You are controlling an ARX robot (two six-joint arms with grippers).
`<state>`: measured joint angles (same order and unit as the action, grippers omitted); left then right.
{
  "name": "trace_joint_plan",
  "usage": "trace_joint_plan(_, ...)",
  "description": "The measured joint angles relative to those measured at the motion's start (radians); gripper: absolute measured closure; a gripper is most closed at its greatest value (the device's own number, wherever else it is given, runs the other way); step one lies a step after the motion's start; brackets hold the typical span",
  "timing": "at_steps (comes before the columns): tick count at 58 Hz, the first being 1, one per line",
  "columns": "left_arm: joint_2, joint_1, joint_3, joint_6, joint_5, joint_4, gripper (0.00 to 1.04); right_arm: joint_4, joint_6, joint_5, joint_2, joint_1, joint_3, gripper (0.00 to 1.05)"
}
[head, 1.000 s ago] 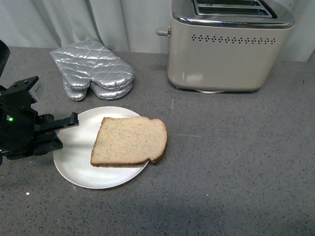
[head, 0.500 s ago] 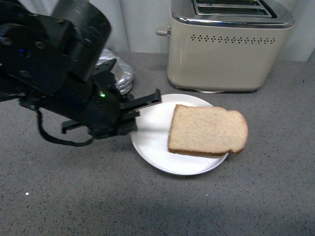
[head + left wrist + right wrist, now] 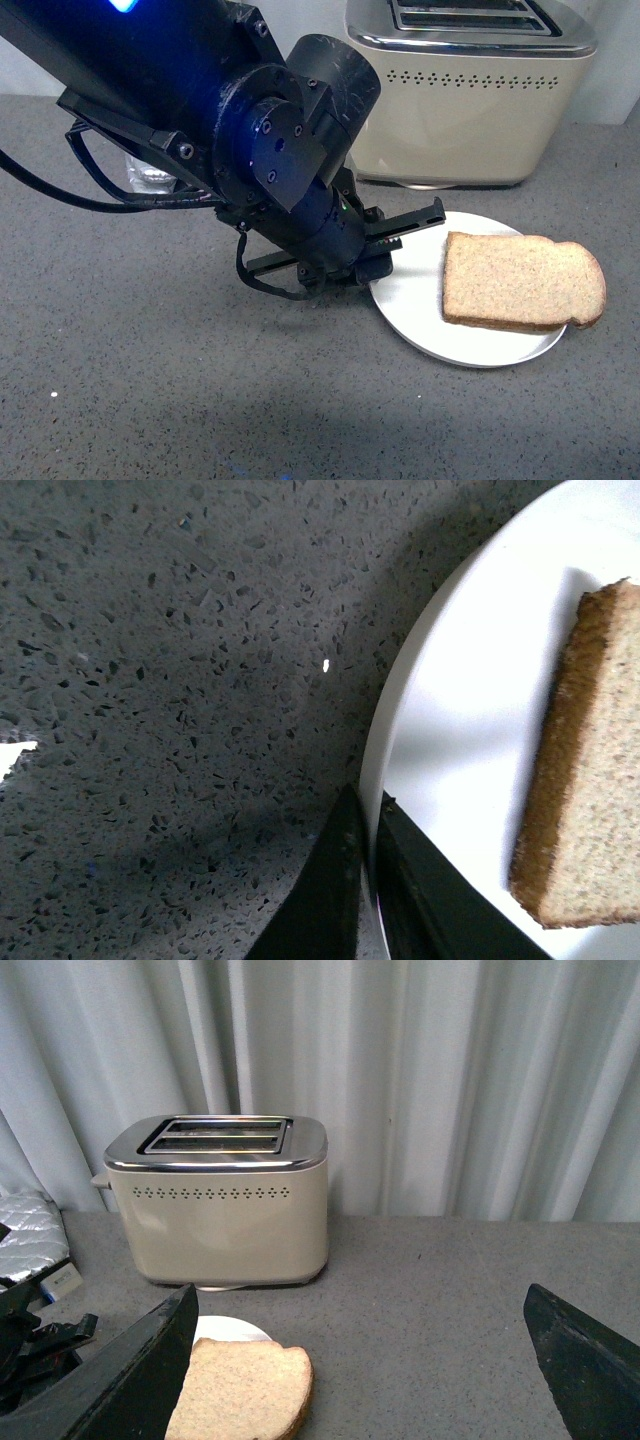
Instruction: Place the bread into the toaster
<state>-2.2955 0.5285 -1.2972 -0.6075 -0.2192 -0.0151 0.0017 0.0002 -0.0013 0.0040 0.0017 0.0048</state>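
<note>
Underneath it all, a grey speckled counter (image 3: 150, 400), backed in the right wrist view by a pale pleated curtain (image 3: 420, 1080). Across the left and middle of the front view, the bulky black left arm (image 3: 290, 130), reaching down towards the counter. Behind it, at the back of the counter, the beige toaster (image 3: 470, 120): chrome top, two slots facing up, a row of small vent holes along the side. In front of the toaster and near it, a round white plate (image 3: 420, 300) sitting on the counter. On the plate, lying flat, the bread (image 3: 520, 282), set on the half away from the arm, rounded top hanging past the rim on the far side, not touching the toaster. At the plate's near edge, the left gripper (image 3: 368, 798), fingers pressed nearly together with the plate's rim pinched between them, clear of the bread. In the right wrist view, the right gripper (image 3: 360, 1305), fingers spread wide, holding nothing, raised above the counter and facing the toaster. At that view's edge, a sliver of silver quilted oven mitt (image 3: 25, 1230).
</note>
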Motion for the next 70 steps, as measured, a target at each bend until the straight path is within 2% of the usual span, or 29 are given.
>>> trace_joint_plan(9, 0.005, 0.002, 0.003, 0.0, 0.019, -0.005, 0.73, 0.0, 0.0, 0.0, 0.0, 0.0, 0.0, 0.1)
trace_joint_plan(17, 0.084, -0.012, 0.095, 0.002, 0.093, -0.11, 0.46, 0.0, 0.0, 0.0, 0.0, 0.0, 0.0, 0.1)
trace_joint_plan(23, 0.167, -0.025, 0.178, 0.023, 0.22, -0.193, 0.32, 0.0, 0.0, 0.0, 0.0, 0.0, 0.0, 0.1)
trace_joint_plan(32, 0.332, -0.042, 0.389, 0.099, 0.519, -0.466, 0.06, 0.0, 0.0, 0.0, 0.0, 0.0, 0.0, 0.1)
trace_joint_plan(34, 0.366, -0.048, 0.438, 0.116, 0.566, -0.512, 0.05, 0.0, 0.0, 0.0, 0.0, 0.0, 0.0, 0.1)
trace_joint_plan(38, 0.429, -0.063, 0.538, 0.158, 0.632, -0.595, 0.08, 0.0, 0.0, 0.0, 0.0, 0.0, 0.0, 0.1)
trace_joint_plan(44, 0.513, -0.096, 0.683, 0.185, 0.661, -0.694, 0.08, 0.0, 0.0, 0.0, 0.0, 0.0, 0.0, 0.1)
trace_joint_plan(47, 0.525, -0.121, 0.755, 0.255, 0.632, -0.825, 0.17, 0.0, 0.0, 0.0, 0.0, 0.0, 0.0, 0.1)
trace_joint_plan(51, 0.575, -0.184, 0.914, 0.383, 0.528, -1.094, 0.29, 0.0, 0.0, -0.001, 0.0, 0.0, 0.0, 0.1)
trace_joint_plan(56, 0.712, -0.253, 1.07, 0.501, 0.485, -1.284, 0.43, 0.0, 0.0, 0.002, 0.001, 0.0, 0.0, 0.1)
trace_joint_plan(62, 0.872, -0.304, 1.158, 0.558, 0.442, -1.271, 0.63, 0.0, 0.0, 0.0, 0.0, 0.0, 0.0, 0.1)
trace_joint_plan(65, 0.942, -0.329, 1.199, 0.579, 0.409, -1.217, 0.78, 0.0, 0.0, -0.002, 0.0, 0.0, 0.0, 0.1)
trace_joint_plan(70, 1.029, -0.36, 1.226, 0.586, 0.388, -1.153, 0.94, 0.0, 0.0, 0.0, 0.0, 0.0, 0.0, 0.1)
